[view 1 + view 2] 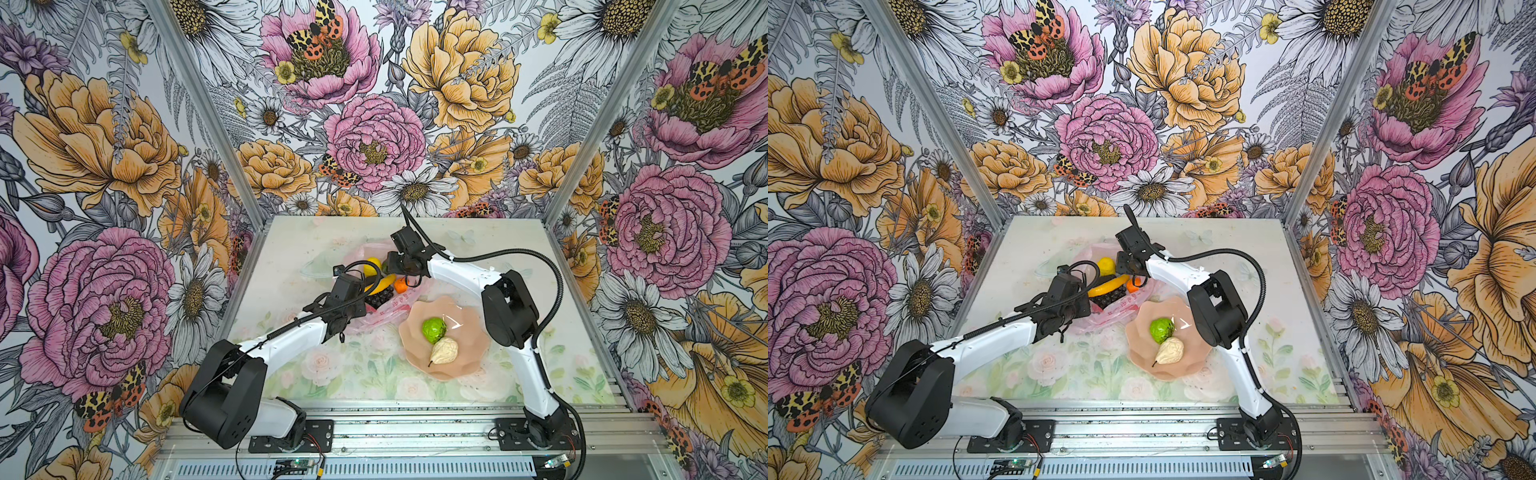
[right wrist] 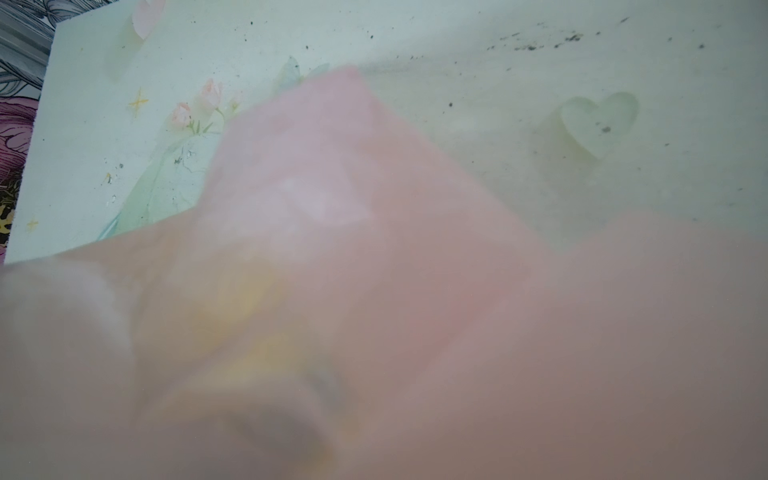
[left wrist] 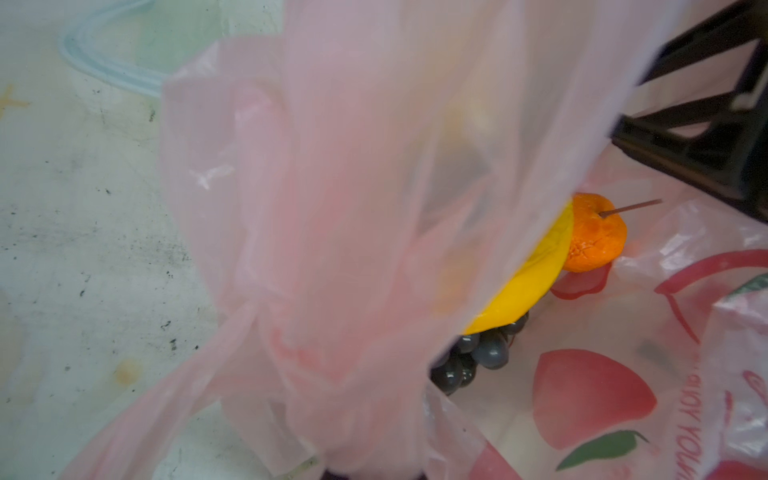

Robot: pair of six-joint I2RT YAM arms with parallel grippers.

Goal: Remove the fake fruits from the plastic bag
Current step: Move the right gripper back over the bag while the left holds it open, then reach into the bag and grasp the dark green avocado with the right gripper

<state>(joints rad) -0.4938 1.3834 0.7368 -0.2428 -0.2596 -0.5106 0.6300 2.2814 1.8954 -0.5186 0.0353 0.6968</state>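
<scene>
The taking-out step is running partway through: the lime-green fruit (image 1: pixel 434 329) and the pear (image 1: pixel 444 351) are already lying on the plate (image 1: pixel 469 345), touching each other. The plastic bag (image 1: pixel 382 316) is lying just beyond the plate's far rim and is still holding the lemon (image 1: pixel 372 266), banana (image 1: pixel 384 282), tangerine (image 3: pixel 596 239), grape bunch (image 1: pixel 379 297) and a dark green fruit. The left gripper (image 1: pixel 351 291) is clenching a fold of bag film on the side away from the plate, holding the mouth raised. The right gripper (image 1: pixel 409 273) is hanging at the plate side of the mouth, just above the tangerine. Film is covering its camera, so I cannot tell whether it is spread or closed. The next move is probably calling for a move onto the dark green fruit behind the banana, clear of the loose film, then a carry to the plate.
</scene>
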